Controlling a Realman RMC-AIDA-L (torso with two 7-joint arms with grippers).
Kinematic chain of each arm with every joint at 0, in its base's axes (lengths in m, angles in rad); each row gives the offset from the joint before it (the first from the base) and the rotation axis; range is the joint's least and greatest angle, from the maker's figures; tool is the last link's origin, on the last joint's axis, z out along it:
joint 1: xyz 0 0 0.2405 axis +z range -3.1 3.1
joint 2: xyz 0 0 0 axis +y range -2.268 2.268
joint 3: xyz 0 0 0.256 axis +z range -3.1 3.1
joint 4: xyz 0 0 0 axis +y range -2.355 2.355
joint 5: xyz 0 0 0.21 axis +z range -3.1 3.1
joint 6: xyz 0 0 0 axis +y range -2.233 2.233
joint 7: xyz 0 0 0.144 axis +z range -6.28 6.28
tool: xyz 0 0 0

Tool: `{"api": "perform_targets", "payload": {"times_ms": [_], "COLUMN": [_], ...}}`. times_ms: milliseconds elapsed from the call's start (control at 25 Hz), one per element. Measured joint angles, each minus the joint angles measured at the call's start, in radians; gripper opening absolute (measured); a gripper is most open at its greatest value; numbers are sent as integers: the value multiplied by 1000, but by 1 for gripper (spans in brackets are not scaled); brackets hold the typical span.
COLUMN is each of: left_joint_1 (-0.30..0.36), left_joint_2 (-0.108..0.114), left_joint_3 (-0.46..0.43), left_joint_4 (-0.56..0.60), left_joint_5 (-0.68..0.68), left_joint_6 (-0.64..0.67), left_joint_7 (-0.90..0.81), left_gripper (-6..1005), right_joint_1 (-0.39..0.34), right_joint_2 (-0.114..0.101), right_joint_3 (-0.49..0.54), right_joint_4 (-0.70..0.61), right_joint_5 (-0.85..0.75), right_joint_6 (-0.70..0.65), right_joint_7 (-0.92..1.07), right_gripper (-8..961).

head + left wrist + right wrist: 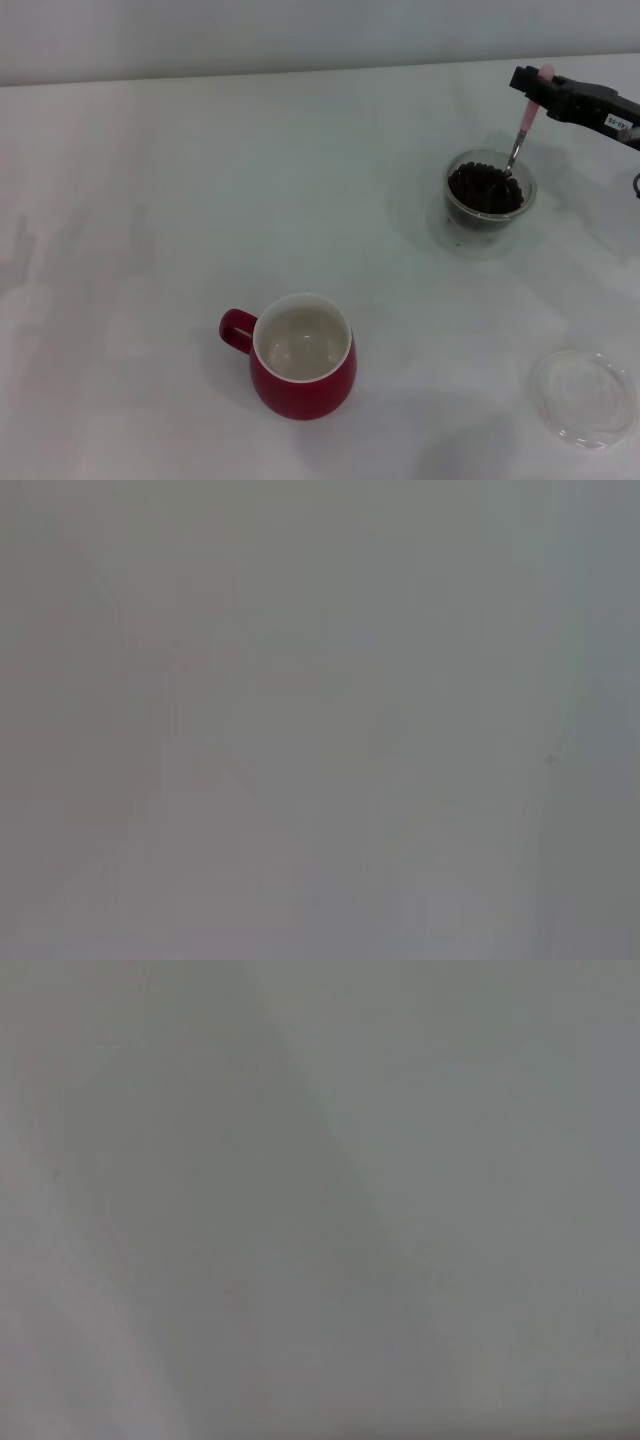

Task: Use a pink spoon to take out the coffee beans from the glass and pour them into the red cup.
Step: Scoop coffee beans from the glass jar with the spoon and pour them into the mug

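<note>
Scooping is the step in hand: the right end effector (537, 88), reaching in from about 2 o'clock on the table (150, 200), is clamped on the pale handle end of the pink spoon (520, 140), which hangs steeply downward with its metal bowl dipped into the coffee beans (484, 188). Those beans fill the glass (489, 196), which stands upright toward 2 o'clock, directly below the end effector. The red cup (302, 358) sits well apart from it, near 6 o'clock, upright, handle toward 9 o'clock, its cream inside showing no beans, so by my judgement no load has been delivered yet. A flat clear dish (583, 397) lies at about 4 o'clock, off the straight line between glass and cup. The left end effector appears in no view, and both wrist views show only blank grey surface.

The next move probably calls for tilting the spoon bowl under a few beans, lifting it level clear of the rim, carrying it steadily to the cup and tipping over the opening.
</note>
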Motion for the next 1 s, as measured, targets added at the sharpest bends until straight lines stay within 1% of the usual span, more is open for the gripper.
{"api": "perform_targets", "payload": {"times_ms": [360, 1000], "left_joint_1": [0, 2], "left_joint_2": [1, 1], "left_joint_3": [0, 0], "left_joint_4": [-1, -2], "left_joint_5": [0, 1], "left_joint_6": [1, 3], "left_joint_7": [0, 0], "left_gripper": [664, 666], "right_joint_1": [-1, -10], "right_joint_2": [-1, 3], "right_joint_3": [1, 7], "right_joint_4": [0, -3], "right_joint_5": [-2, 4], "right_joint_6": [3, 65], "right_joint_7": [110, 242], "right_gripper": [153, 153]}}
